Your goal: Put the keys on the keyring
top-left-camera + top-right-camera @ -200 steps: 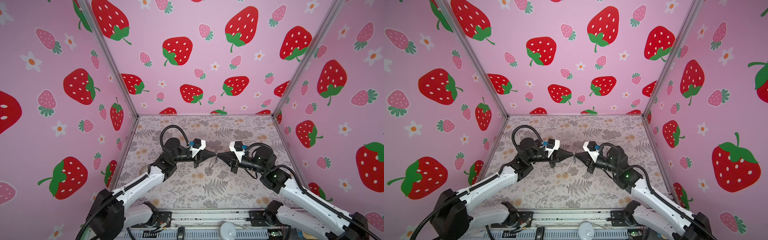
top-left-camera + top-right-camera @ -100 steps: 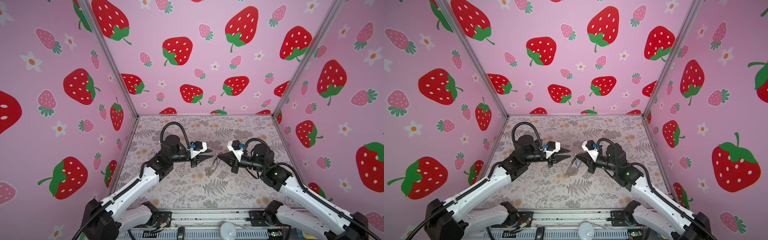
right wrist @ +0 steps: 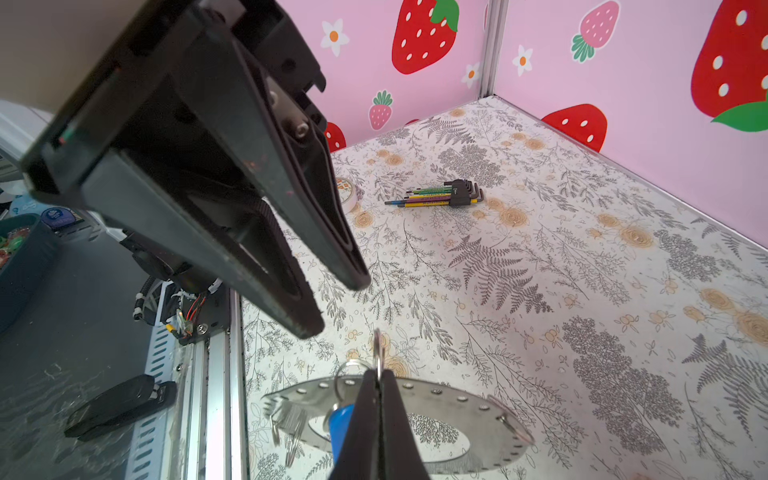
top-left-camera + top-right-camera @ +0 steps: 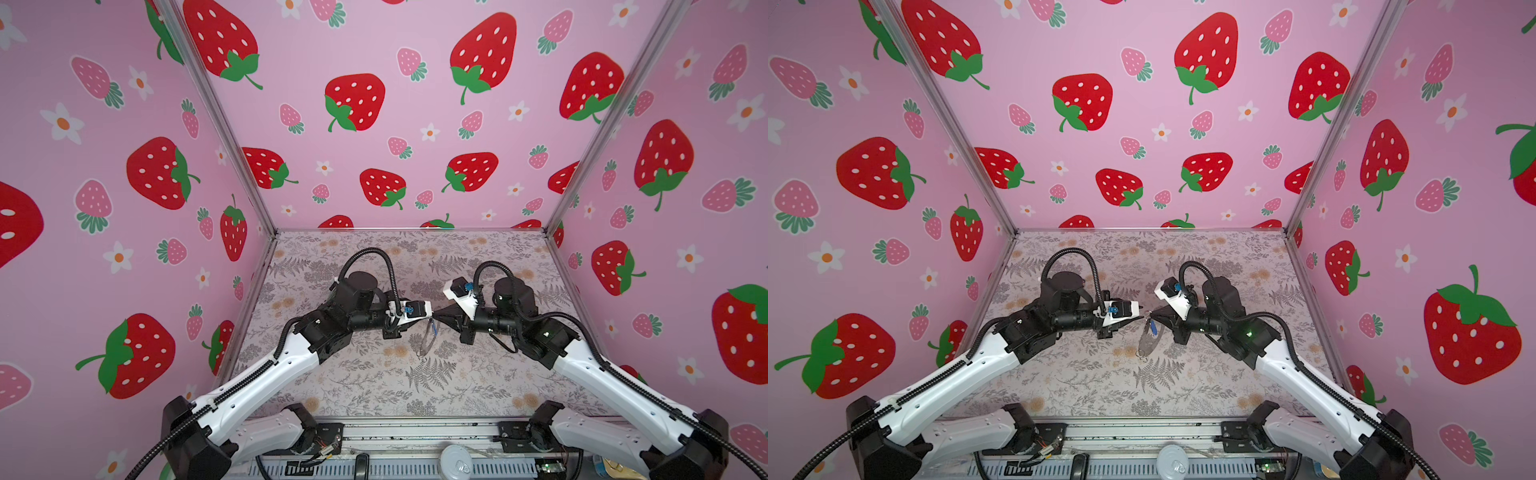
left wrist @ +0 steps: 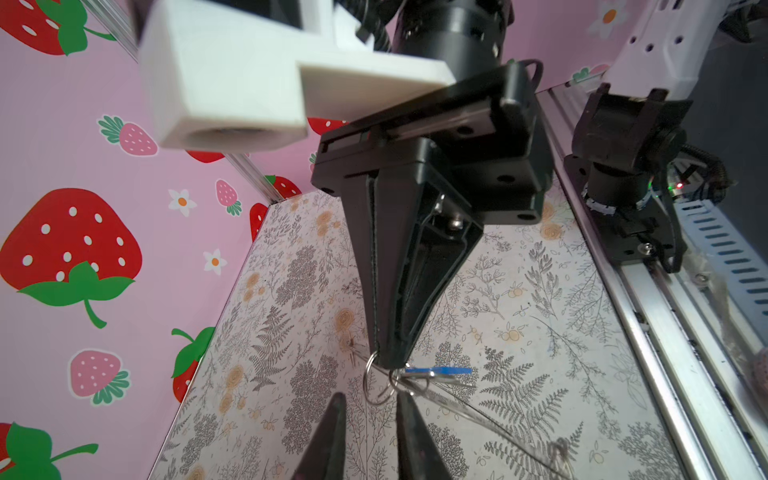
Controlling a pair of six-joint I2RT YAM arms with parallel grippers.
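My right gripper (image 3: 376, 374) is shut on a small wire ring at the rim of the keyring (image 3: 457, 405), a large flat grey disc with a wide hole that hangs below it above the floor. The key's blue head (image 3: 340, 419) dangles from the same cluster of small rings. In both top views the keyring (image 4: 427, 345) (image 4: 1147, 343) and the key (image 4: 433, 328) (image 4: 1154, 328) hang under the right gripper (image 4: 435, 318). My left gripper (image 5: 371, 409) stands open and empty, tips just short of the small ring (image 5: 376, 382). The left gripper (image 3: 336, 303) faces the right one.
A bundle of coloured hex keys (image 3: 440, 195) in a black holder and a roll of tape (image 3: 347, 193) lie on the floral floor towards the back corner. Pink strawberry walls close three sides. An aluminium rail (image 5: 648, 316) runs along the front edge.
The left gripper, shut tip to tip with the right one a second ago, has opened and drawn back slightly. The keyring now hangs from the right gripper alone.
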